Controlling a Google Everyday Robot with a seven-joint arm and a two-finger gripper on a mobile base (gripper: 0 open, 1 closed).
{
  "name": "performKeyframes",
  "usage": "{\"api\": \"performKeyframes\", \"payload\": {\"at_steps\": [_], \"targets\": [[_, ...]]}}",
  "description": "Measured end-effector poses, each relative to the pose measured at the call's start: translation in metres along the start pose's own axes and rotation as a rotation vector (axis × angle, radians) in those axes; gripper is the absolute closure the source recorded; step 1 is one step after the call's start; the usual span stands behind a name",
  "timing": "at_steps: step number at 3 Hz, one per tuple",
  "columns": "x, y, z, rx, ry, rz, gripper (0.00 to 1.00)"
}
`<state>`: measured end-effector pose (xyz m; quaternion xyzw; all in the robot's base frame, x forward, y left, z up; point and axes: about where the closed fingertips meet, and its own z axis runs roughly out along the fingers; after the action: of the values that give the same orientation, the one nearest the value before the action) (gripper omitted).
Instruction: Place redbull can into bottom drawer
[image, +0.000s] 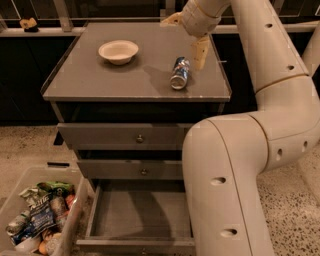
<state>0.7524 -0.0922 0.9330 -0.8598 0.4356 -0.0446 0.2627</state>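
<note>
- The bottom drawer (142, 220) stands pulled out at the foot of the cabinet (95, 80), with its grey inside showing.
- On the floor to the left of it is a clear bin (50, 171) of snack packets (42, 215).
- The arm (225, 165) fills the near right and covers the right ends of the drawers.
- The middle drawer (120, 169) and top drawer (110, 136) are both closed.
- The can (179, 73) lies on its side on the cabinet top, near the front right corner, untouched.
- The bowl (118, 51) sits upright towards the back left corner, well apart from the can.
- The gripper (185, 42) hangs over the back right of the top, just behind the can. Its fingers (200, 52) are spread wide and hold nothing.
</note>
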Motion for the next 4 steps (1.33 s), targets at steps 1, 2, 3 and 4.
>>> {"api": "performKeyframes", "payload": {"at_steps": [1, 2, 3, 4], "targets": [[0.003, -0.005, 0.004, 0.019, 0.004, -0.069, 0.0], [0.004, -0.012, 0.009, 0.037, 0.007, -0.069, 0.0], [-0.001, -0.009, 0.018, 0.002, 0.001, -0.097, 0.0], [-0.01, -0.011, 0.044, -0.089, 0.033, -0.177, 0.0]]}}
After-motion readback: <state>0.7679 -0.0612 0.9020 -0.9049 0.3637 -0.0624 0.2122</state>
